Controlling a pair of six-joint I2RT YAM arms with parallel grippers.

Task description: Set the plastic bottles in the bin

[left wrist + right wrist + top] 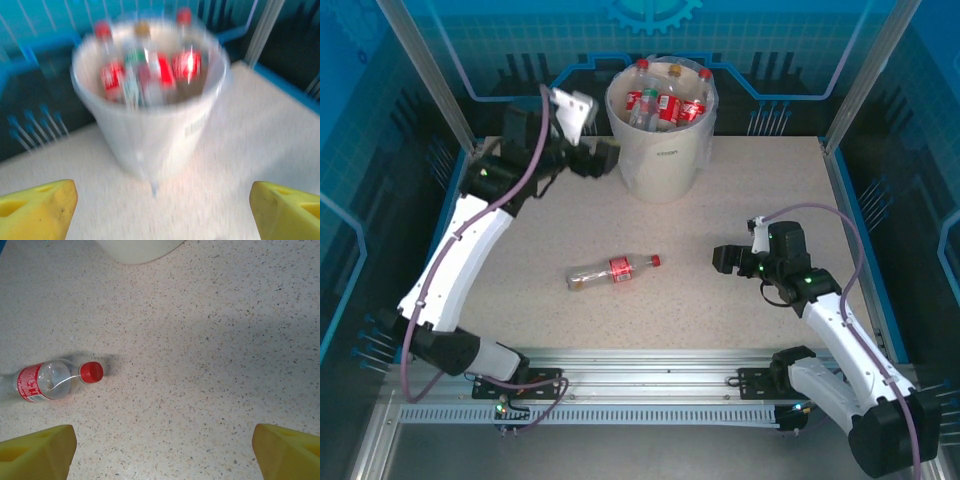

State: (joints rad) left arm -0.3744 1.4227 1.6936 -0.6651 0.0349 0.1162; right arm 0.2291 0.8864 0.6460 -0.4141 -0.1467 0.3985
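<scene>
A: Starting nearest the arm bases, what is left on the table [750, 190]?
B: One plastic bottle [613, 271] lies on its side, its red cap pointing toward the right arm, well apart from everything else. The right gripper [725, 260] hovers just beyond the cap, its pincer spread wide and holding nothing.
A: How should it take the bottle well?
B: Probably by closing across the labelled body, not the cap. It should come in low enough that the round bottle cannot roll out from between the fingers [37, 450].
A: And the left gripper [605, 158]?
B: It hangs farther back, just beside the bin [660, 165], its pincer wide open too, and empty.
A: Is there room to move?
B: The table is bare all round the bottle and on toward the bin. The bin stands near the far edge, crowded with bottles [665, 103] up to its rim, so the drop needs height over that rim, and the left arm sits close to the approach
</scene>
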